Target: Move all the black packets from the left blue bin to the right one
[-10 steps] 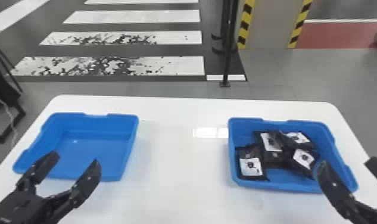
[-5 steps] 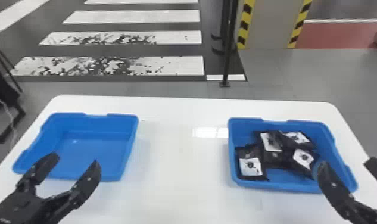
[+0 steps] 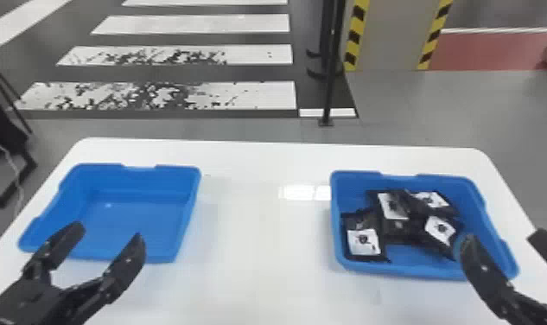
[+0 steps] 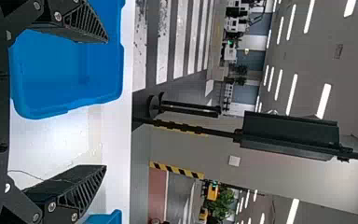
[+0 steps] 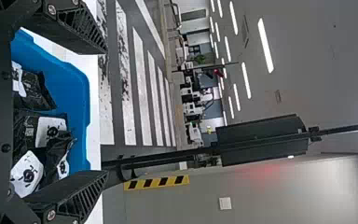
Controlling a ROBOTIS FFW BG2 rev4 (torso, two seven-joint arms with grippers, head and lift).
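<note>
Black crinkled packets (image 3: pixel 364 243), white-labelled, heaped in right blue bin (image 3: pixel 406 269), glossy table (image 3: pixel 259 259)

Indoor hall: crosswalk (image 3: pixel 198 24), ceiling lights (image 5: pixel 265 45)

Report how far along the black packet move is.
Looks done: black packets lie in the right blue bin, and the left blue bin shows bare floor. In hand: nothing; left gripper and right gripper have fingers apart. Seemingly nothing left to move.
</note>
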